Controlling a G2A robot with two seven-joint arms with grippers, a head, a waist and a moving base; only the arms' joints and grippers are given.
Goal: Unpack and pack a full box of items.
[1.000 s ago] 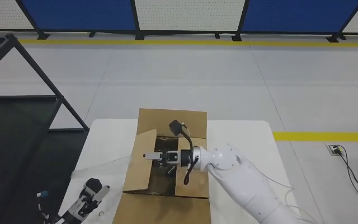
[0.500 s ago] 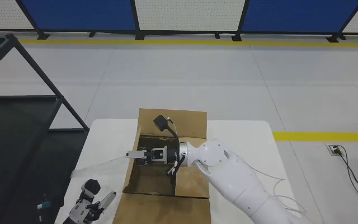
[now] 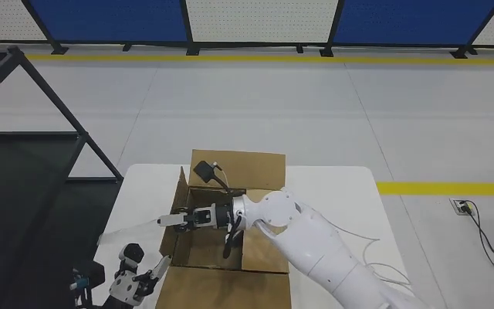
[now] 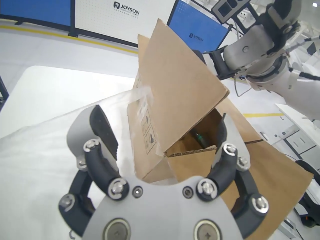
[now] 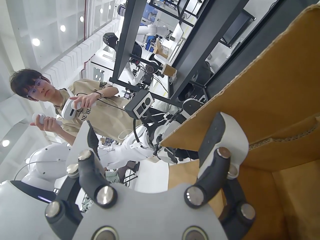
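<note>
An open cardboard box (image 3: 235, 165) stands mid-table with its flaps spread. My right gripper (image 3: 167, 221) reaches across the box to its left flap (image 3: 179, 202), which stands nearly upright. In the right wrist view that gripper (image 5: 152, 131) is open, with the flap's corner (image 5: 275, 88) between its fingers. My left gripper (image 3: 150, 274) is low at the box's near left corner, open and holding nothing. The left wrist view has it (image 4: 162, 126) facing the box (image 4: 175, 76). A dark green item (image 4: 200, 137) shows inside through the gap under the flap.
The box sits on a white table (image 3: 340, 193). A translucent strip (image 3: 131, 229) trails from the left flap over the table's left side. A black metal frame (image 3: 46, 93) stands beside the table on the left.
My right gripper has swept left across the box, pushing the left flap from lying inward to nearly upright. My left gripper has shifted right, closer to the box's near corner.
</note>
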